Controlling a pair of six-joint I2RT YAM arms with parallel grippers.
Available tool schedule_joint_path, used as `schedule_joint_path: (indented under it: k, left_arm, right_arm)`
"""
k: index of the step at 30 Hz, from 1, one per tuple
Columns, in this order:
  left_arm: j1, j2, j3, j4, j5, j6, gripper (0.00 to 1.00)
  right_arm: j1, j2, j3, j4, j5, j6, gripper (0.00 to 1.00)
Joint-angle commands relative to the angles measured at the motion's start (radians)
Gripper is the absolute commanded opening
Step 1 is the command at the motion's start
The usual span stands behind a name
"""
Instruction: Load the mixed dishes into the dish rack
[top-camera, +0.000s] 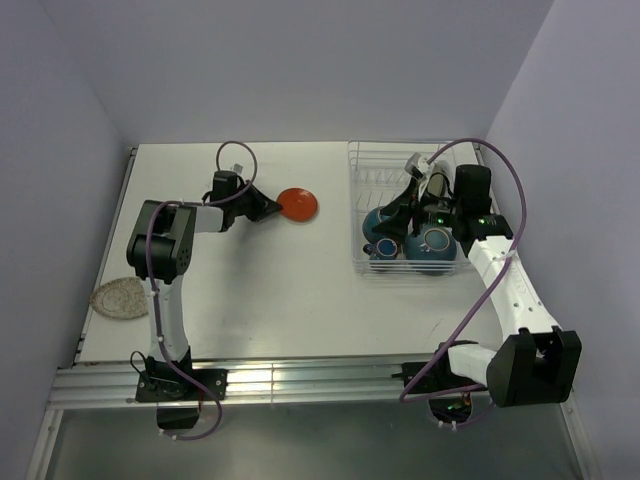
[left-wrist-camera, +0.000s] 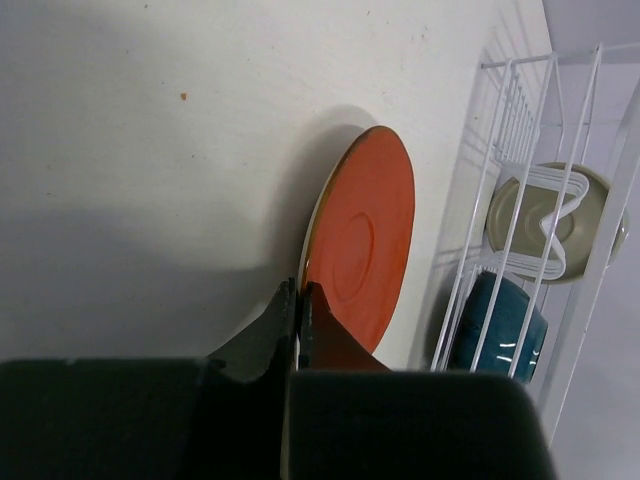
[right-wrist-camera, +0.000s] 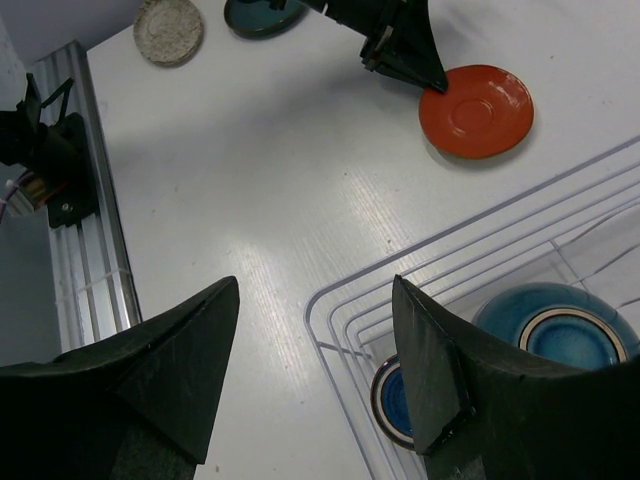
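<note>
Left end effector (left-wrist-camera: 298, 300) pinches the rim of the orange-red plate (left-wrist-camera: 360, 250) near the far edge of the table (top-camera: 300, 300) — pick-up step, I judge — and the dish rack (top-camera: 352, 205) is in the far right corner, where the right end effector (right-wrist-camera: 315, 282) hovers open

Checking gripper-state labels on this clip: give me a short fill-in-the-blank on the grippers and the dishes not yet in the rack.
1. The plate pinched at its rim by the left gripper is coloured ____.
2. The right gripper has its jaws ____.
3. The speckled plate lies near the ____ edge of the table.
Missing words: orange-red; open; left.
</note>
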Motion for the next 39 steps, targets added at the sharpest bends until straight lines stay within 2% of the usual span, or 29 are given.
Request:
schedule_joint_path:
  k: [1, 6, 13, 19, 26, 28, 31, 39]
  left_arm:
    - [0.004, 0.003, -0.034, 0.061, 0.047, -0.007, 0.00]
    - [0.014, -0.068, -0.069, 0.110, 0.117, 0.010, 0.00]
    - [0.033, -0.250, -0.173, 0.161, 0.208, 0.015, 0.00]
    - [0.025, -0.406, -0.270, 0.205, 0.256, -0.028, 0.00]
    - [-0.018, -0.559, -0.322, 0.186, 0.280, -0.040, 0.00]
    - [-0.032, -0.598, -0.334, 0.182, 0.277, -0.043, 0.00]
    - [-0.074, -0.634, -0.342, 0.181, 0.270, -0.053, 0.00]
    - [-0.145, -0.662, -0.339, 0.182, 0.254, -0.072, 0.00]
  right_arm:
    - [-0.012, -0.024, -0.006, 0.020, -0.025, -0.001, 0.70]
    - [-0.017, -0.010, -0.012, 0.017, -0.020, -0.010, 0.69]
    - [-0.015, 0.012, -0.032, 0.066, -0.020, 0.037, 0.68]
    - [-0.003, 0.038, -0.073, 0.237, 0.053, 0.259, 0.67]
    - [0.084, 0.072, -0.129, 0.495, 0.260, 0.675, 0.72]
    - [0.139, 0.088, -0.124, 0.506, 0.337, 0.706, 0.74]
    - [0.199, 0.110, -0.112, 0.526, 0.372, 0.766, 0.76]
    - [0.233, 0.231, -0.064, 0.564, 0.334, 0.870, 0.75]
